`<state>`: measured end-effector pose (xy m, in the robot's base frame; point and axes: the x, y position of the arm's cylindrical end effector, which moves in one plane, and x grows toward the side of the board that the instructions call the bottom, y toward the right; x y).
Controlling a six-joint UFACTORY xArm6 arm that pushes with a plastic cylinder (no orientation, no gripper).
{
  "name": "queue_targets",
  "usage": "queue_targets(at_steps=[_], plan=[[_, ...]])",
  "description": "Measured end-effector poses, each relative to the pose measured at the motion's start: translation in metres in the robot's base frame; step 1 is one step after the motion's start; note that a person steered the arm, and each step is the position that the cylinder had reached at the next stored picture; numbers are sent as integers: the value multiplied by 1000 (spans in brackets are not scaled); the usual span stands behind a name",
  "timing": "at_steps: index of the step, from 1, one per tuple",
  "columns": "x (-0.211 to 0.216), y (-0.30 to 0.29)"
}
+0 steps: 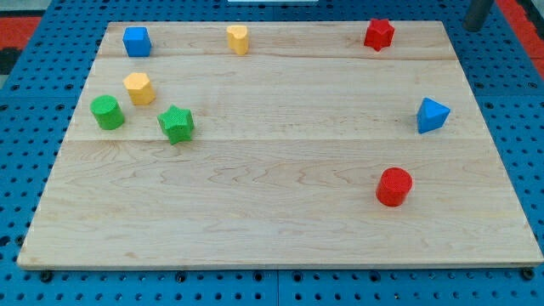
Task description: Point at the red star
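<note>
Near the table's [280, 212] top right, we judge the red star [379, 34] light, rigid, easily nudged; our end effector's tip [475, 25], a gripless rod, holds nothing.

1 camera looks down from the near edge, tilted, taking in the whole wooden board [280, 229].

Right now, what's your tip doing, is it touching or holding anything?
My tip: a bare rod, so nothing held; it sits at the view's top right corner, off the board's edge, right of the red star and touching no block.
</note>
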<state>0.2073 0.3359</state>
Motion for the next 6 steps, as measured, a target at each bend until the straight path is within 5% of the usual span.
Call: queue_targets(at_steps=[2, 6], plan=[[15, -1], [1, -132]])
